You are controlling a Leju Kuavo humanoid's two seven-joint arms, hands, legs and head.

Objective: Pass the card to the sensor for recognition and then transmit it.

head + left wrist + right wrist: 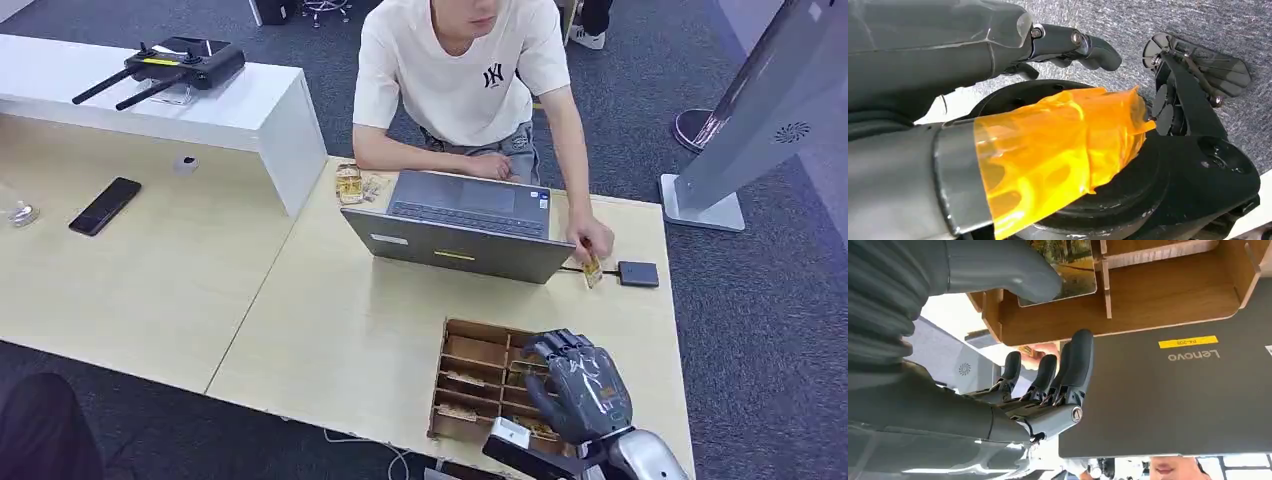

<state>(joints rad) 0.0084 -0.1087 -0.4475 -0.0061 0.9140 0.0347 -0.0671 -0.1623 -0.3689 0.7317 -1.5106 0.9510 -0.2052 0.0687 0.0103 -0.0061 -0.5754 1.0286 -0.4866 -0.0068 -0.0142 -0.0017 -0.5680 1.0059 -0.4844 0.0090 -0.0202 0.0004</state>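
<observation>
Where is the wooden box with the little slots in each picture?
Head view: the wooden box lies on the table near the front edge, under the right robot hand.
Right wrist view: wooden box along the upper edge, beyond the fingers.
Left wrist view: not in it.
Shared landmark: the laptop.

so there's a person in a white tee (455, 70) sitting at the far side of the light wood table (330, 330), one forearm resting behind a grey Lenovo laptop (462, 228) that's open toward them. just left of the laptop lie some small printed cards (348, 183). further left a black phone (105, 205) lies flat on the desk, and a little white cube thing (185, 164) sits beyond it. on the white raised counter (245, 110) at far left there's a black controller with two antennas (170, 68). off to the right on the grey carpet stands a tilted grey kiosk stand (760, 110)
</observation>
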